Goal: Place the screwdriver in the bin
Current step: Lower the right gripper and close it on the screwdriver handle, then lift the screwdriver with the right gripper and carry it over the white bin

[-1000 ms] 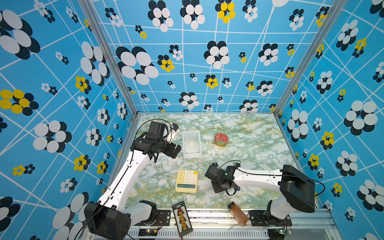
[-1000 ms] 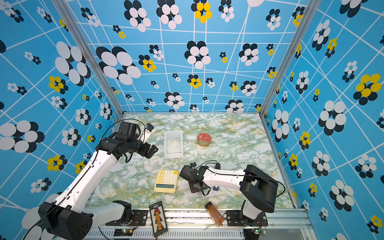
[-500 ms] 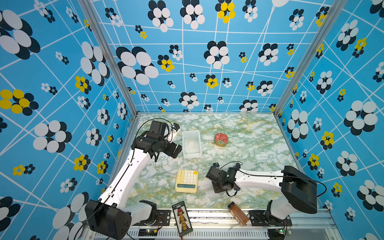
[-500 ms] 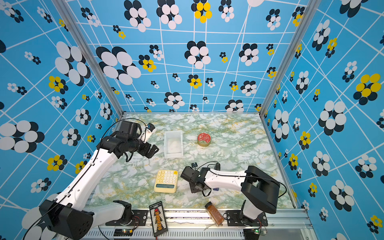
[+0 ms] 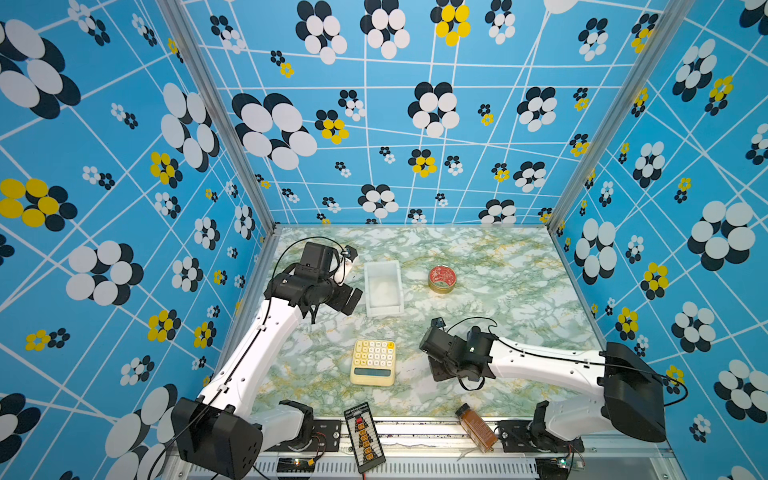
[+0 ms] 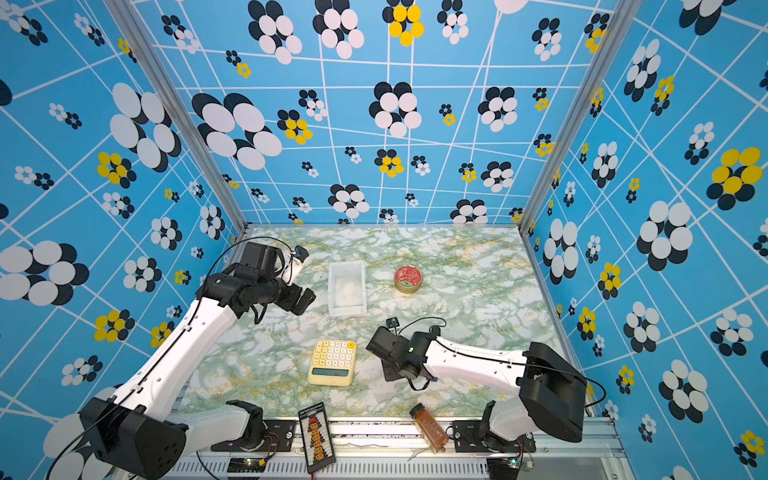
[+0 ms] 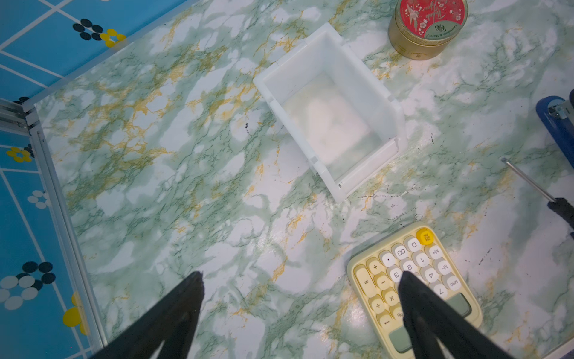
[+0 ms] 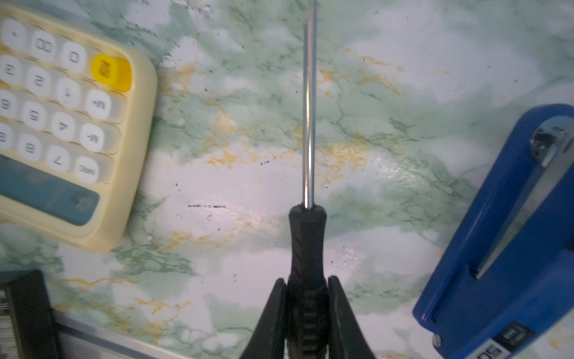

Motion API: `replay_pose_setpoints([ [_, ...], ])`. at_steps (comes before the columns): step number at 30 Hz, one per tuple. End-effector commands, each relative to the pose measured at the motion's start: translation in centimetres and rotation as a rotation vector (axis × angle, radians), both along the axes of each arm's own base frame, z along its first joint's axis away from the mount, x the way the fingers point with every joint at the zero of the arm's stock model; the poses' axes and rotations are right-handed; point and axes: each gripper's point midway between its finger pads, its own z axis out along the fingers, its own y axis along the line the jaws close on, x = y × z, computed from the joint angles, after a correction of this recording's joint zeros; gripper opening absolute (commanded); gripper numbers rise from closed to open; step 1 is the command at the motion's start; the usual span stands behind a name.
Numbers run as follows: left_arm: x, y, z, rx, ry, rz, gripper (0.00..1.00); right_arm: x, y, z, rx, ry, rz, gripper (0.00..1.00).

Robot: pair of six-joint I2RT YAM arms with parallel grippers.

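Pinching ribbed black screwdriver handle, right jaws; thin metal shaft

A small white rectangular plastic bin sits on the green-and-gold marbled tabletop just below the centre of the frame. A round gold tin with a red lid stands apart to its right. The left gripper hangs close to the bin's left wall. Below the bin lies a pale yellow calculator, and to its right the right gripper points down at the table. On the bottom rail rest a black board with orange connectors and a brown spice bottle.
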Motion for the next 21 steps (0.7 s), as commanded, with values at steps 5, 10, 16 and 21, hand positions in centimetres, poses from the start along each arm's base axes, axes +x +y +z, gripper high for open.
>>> replay_pose_setpoints([
  [5,-3.2,0.3,1.0,0.09,0.001,-0.125,0.99,2.4,0.2,5.0,0.031,-0.082,0.029,0.12],
  [10,-4.3,0.6,-0.3,0.094,0.026,-0.122,0.99,4.5,1.7,7.6,0.059,-0.113,0.075,0.12],
  [16,-6.0,0.8,-0.9,0.109,0.054,-0.175,0.99,7.4,5.1,9.4,0.071,-0.118,0.163,0.12],
  [21,-6.2,1.6,-1.2,0.131,0.048,-0.162,0.99,9.9,8.3,9.4,0.078,-0.093,0.239,0.11],
])
